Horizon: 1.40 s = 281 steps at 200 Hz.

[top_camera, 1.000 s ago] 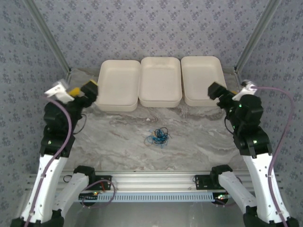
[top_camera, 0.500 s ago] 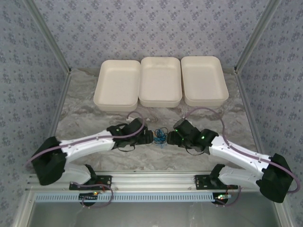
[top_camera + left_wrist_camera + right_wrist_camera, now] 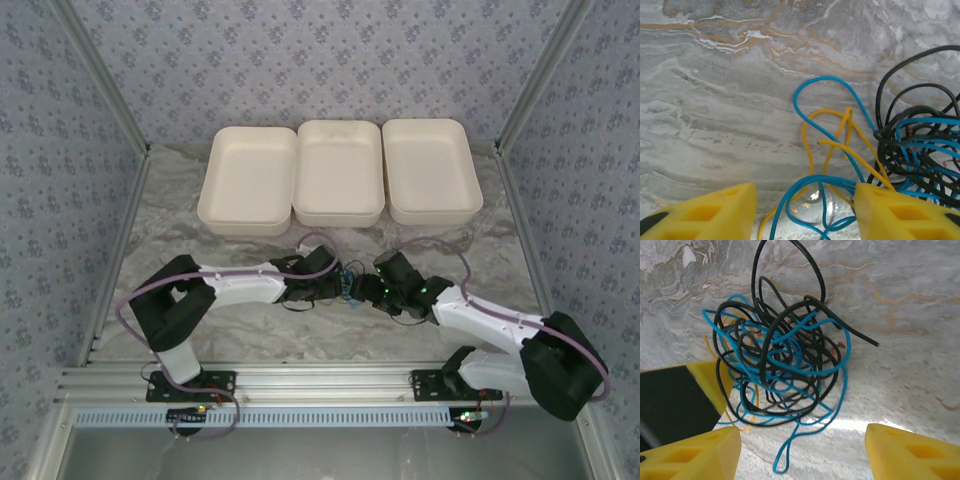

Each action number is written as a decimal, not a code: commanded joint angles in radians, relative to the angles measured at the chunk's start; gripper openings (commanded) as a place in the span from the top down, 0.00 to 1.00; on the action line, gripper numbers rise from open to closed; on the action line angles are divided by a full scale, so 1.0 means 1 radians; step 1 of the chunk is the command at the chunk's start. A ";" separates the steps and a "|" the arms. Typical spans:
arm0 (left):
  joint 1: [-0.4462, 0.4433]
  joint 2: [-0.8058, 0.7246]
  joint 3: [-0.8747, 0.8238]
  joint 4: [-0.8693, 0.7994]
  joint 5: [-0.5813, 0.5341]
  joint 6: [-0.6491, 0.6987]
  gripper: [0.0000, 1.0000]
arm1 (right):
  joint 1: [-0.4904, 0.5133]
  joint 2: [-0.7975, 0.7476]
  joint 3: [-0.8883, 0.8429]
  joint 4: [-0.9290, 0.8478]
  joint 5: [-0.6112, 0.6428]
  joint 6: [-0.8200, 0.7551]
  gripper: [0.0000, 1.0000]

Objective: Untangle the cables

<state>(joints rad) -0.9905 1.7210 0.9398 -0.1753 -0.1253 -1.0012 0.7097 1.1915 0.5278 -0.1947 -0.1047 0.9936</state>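
A grey marble table (image 3: 170, 230) takes up the middle of the top view. Three white trays stand in a row across its upper part: the left tray (image 3: 249, 180), the middle tray (image 3: 340, 172) and the right tray (image 3: 428, 170). The middle tray touches the trays on both sides.

Below the trays, the left arm (image 3: 240, 287) reaches in from the lower left and the right arm (image 3: 490, 320) from the lower right. They meet near the centre of the frame. The left gripper (image 3: 335, 290) and the right gripper (image 3: 365, 290) face each other there, with the tangle of cables (image 3: 349, 283) lying on the table between them.

In the left wrist view the left gripper (image 3: 805, 210) is spread wide with nothing clamped. A blue cable (image 3: 812, 85) and a yellow cable (image 3: 832, 145) run loosely between its yellow fingers. A black cable (image 3: 905, 125) is knotted at the right edge.

In the right wrist view the right gripper (image 3: 802, 452) is also spread wide and holds nothing. The tangle of cables (image 3: 782, 370) sits at the centre of the frame, and a blue loop (image 3: 782, 460) trails down between the fingers.
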 commanded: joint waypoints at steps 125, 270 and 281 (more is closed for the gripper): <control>-0.025 -0.027 0.014 0.100 -0.014 -0.024 0.32 | -0.032 0.186 0.072 0.067 0.040 -0.062 0.84; 0.133 -0.497 -0.143 -0.153 -0.263 -0.037 1.00 | -0.225 -0.248 0.233 -0.372 0.086 -0.215 1.00; 0.163 -0.572 -0.155 -0.214 -0.277 -0.034 1.00 | -0.254 -0.253 0.266 -0.392 0.065 -0.228 1.00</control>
<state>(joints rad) -0.8753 1.2705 0.8314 -0.1627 -0.2977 -1.0630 0.5026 0.9524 0.7227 -0.4541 -0.0372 0.8265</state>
